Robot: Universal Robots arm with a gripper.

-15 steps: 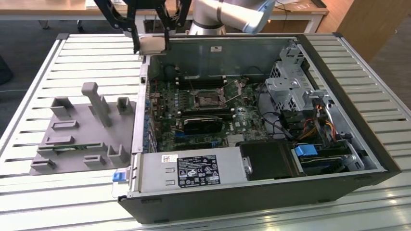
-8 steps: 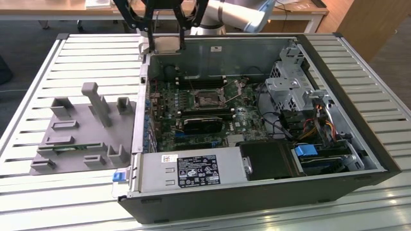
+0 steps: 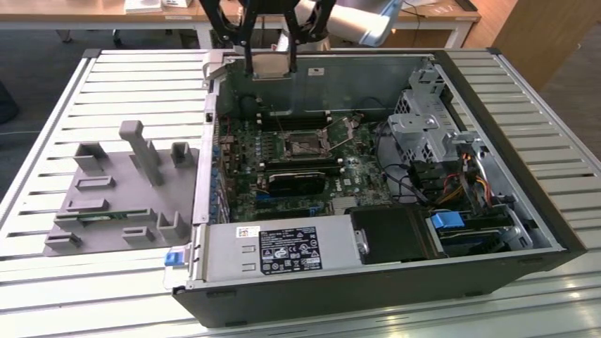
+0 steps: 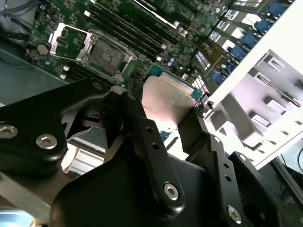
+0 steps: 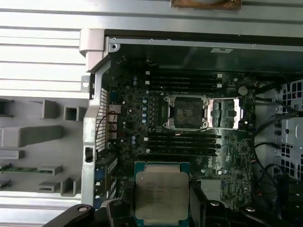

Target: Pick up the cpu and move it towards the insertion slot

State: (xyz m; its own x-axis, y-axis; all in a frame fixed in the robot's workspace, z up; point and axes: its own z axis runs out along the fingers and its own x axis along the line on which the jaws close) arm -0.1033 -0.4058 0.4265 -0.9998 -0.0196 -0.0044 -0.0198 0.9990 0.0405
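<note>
- Black tool (image 4: 168,118) fingers pinch the cpu (image 5: 162,195) by its edges, raised above the open computer case (image 3: 488,232).
- Insertion slot (image 5: 185,112) sits apart on the motherboard below.
- Writing: none readable.

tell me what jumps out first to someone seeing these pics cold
The open computer case on the slatted table grabs the eye first, its green motherboard laid bare with the insertion slot near the middle. Next is the black gripper, which hangs over the case's far edge, shut on the cpu. The grey plastic fixture tray lies beside the case, on the exterior view's left.
</note>
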